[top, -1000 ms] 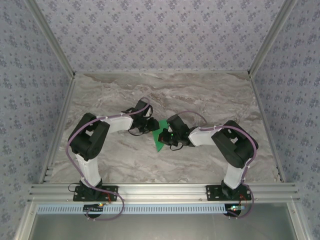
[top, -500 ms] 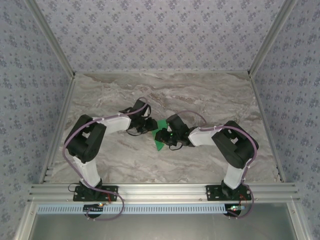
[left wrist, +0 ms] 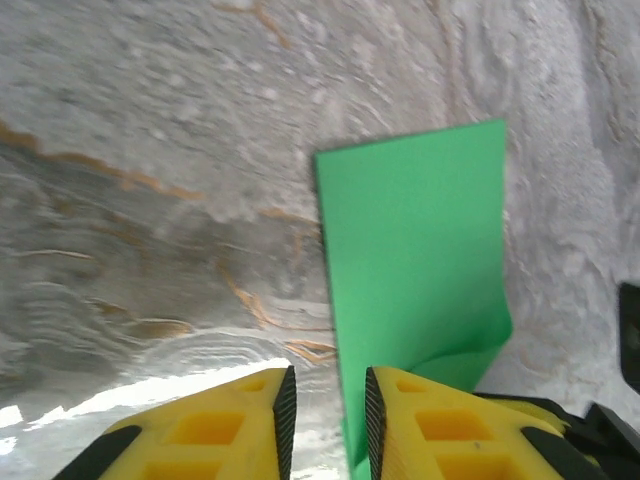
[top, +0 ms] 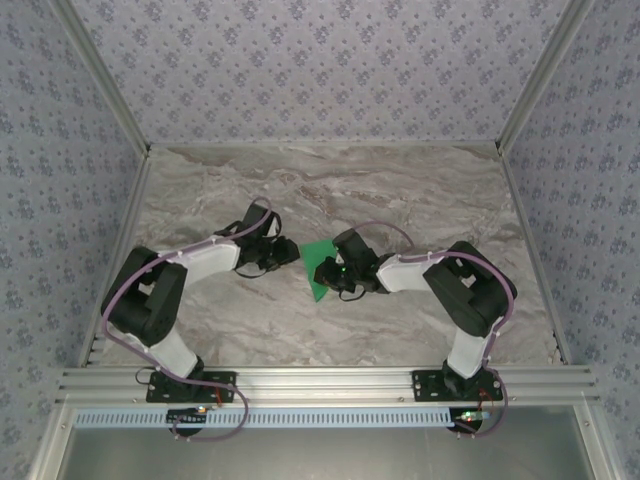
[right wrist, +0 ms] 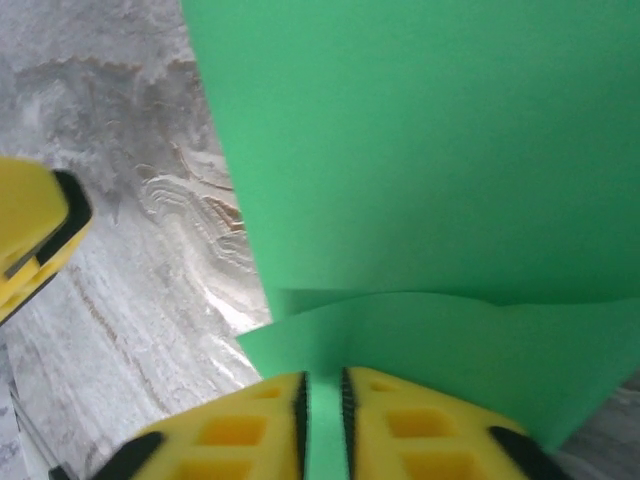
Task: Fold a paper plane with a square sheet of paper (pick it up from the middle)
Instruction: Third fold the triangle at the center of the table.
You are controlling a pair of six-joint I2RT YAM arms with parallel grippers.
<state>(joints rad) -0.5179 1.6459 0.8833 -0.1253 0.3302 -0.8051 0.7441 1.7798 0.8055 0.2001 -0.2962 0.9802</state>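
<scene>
One sheet of paper, bright green, lies near the middle of the table, between the two grippers. From above it is broad at the far end and narrows to a point at the near end. The long axis runs roughly far to near, with the point toward the arm bases. The right gripper covers its right side, so the full outline cannot be read from above.

Left wrist view: the sheet is longer than wide and mostly flat on the table, its long axis running away from the camera. The far edge is straight. The near right corner bows up off the surface. The near end is cut off by the frame bottom and a finger.

Right wrist view: the sheet runs out of frame at the top and right. A near flap curls up over the flat part.

The right gripper is closing on that raised flap, with a green strip showing in the slit between its fingers.

The left gripper sits just left of the sheet; contact cannot be judged from above. In its own view the left gripper has its fingers a little apart, with bare table and the sheet's left edge visible through the gap. Nothing is clamped.

Another yellow finger sits at the left edge of the right wrist view, cut off by the frame.
</scene>
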